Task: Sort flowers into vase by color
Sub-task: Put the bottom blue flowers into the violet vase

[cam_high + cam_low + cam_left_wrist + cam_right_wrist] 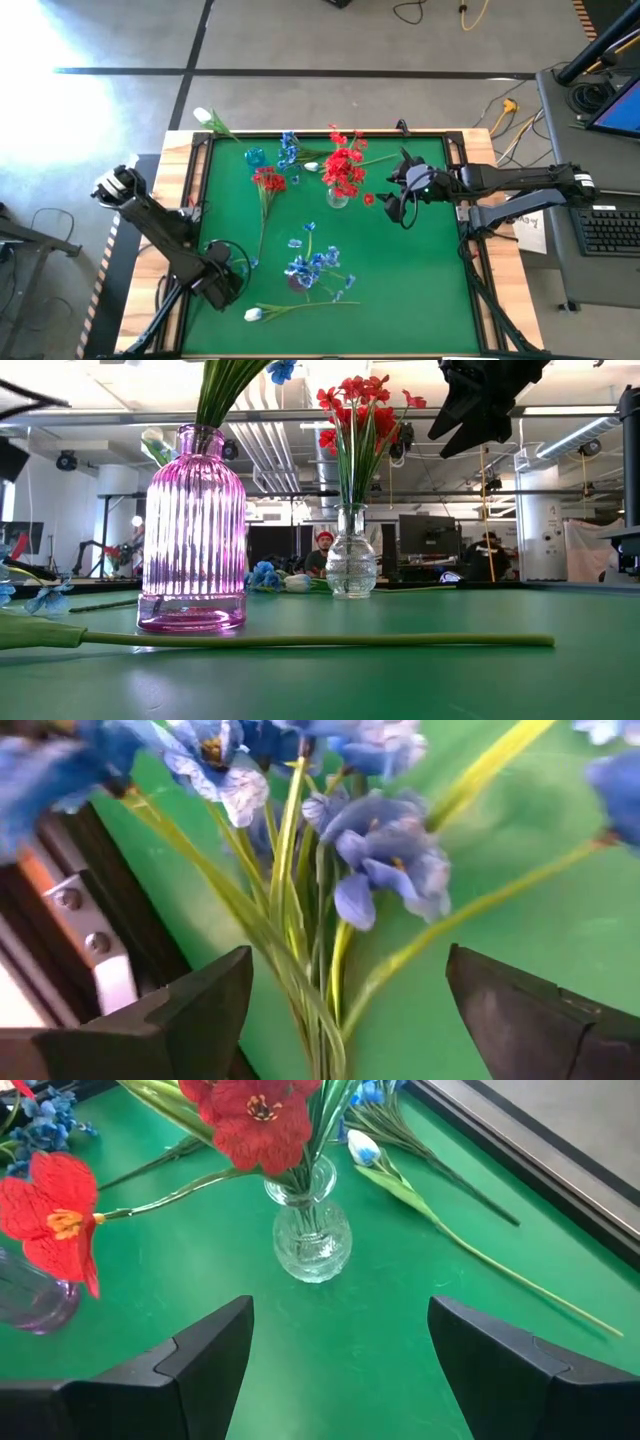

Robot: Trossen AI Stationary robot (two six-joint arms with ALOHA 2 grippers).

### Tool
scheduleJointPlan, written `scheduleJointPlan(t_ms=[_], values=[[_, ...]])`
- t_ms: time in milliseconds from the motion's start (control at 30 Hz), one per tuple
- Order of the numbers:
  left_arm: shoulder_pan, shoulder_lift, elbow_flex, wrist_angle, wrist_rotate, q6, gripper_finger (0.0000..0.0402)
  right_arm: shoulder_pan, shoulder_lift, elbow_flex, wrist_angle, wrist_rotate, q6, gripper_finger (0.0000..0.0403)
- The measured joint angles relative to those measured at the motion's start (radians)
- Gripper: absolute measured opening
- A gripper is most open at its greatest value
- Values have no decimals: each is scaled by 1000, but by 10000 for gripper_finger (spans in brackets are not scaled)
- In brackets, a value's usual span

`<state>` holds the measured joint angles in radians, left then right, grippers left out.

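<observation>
A blue flower spray (385, 855) lies on the green table near its left edge. My left gripper (350, 980) points down over it, open, one finger on each side of its green stems (300, 970) and apart from them. More blue flowers stand in a pink vase (303, 277). Red flowers (345, 165) stand in a clear glass vase (312, 1230). My right gripper (340, 1320) hovers open above the table, to the right of that vase. One red flower (268, 180) and white tulips (255, 313) (205, 118) lie loose on the table.
The table's black and wooden left rail (80, 920) runs close beside my left gripper. A white tulip's long stem (300, 641) lies along the near edge in front of the pink vase (192, 530). Another tulip (362, 1148) lies behind the clear vase.
</observation>
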<state>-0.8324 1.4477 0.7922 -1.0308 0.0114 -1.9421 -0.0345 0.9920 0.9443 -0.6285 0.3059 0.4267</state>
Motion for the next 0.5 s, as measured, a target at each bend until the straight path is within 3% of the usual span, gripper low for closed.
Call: scheduleJointPlan(t_ms=[267, 500], values=[[2, 2, -95, 128, 0, -8, 312, 0, 0, 0, -2, 0, -2, 292], [3, 6, -93, 154, -1, -31, 310, 0, 0, 0, -2, 0, -8, 292]])
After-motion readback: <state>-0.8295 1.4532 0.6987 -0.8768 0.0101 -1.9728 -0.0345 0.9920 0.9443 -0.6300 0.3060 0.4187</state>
